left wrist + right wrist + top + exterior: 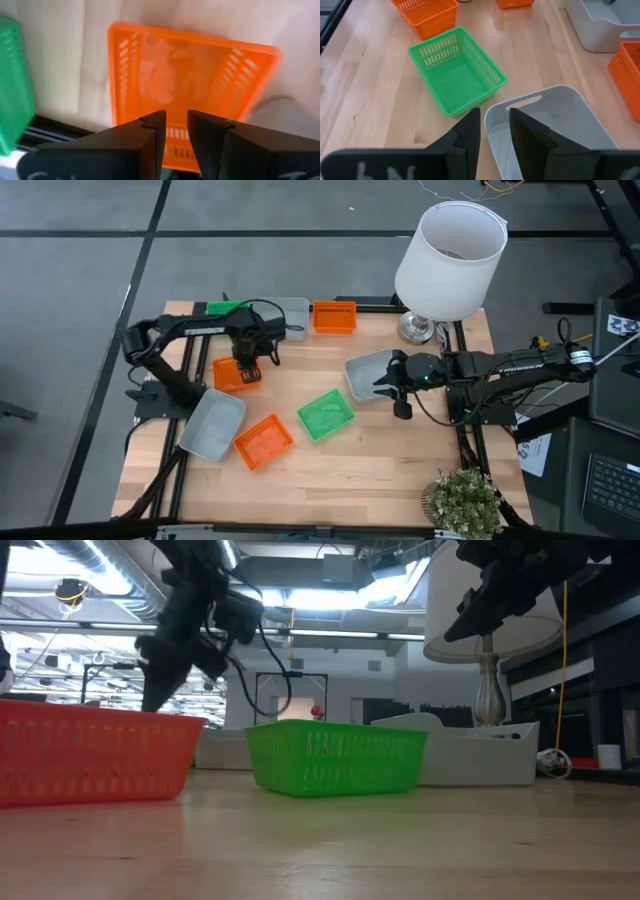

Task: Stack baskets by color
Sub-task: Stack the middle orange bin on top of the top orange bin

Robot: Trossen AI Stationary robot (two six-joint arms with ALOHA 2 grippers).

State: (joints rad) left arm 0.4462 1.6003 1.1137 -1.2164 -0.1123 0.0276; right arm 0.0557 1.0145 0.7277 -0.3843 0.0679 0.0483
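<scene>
Two arms at work: left gripper [247,368] sits over an orange basket [236,373] near the table's left-rear, fingers [150,145] a narrow slit apart straddling its near wall, can't tell if actually pinching. Right gripper [392,387] hovers above a grey basket [367,375], fingers part open, just beside the green basket [326,414] mid-table. Other baskets: orange [263,442] and grey [212,425] front-left, orange [334,317], grey [292,316] and green [226,307] along the rear edge by the white lamp [448,262].

Orange [262,442], green [326,415], grey baskets [213,424]; white lampshade [450,260]
</scene>
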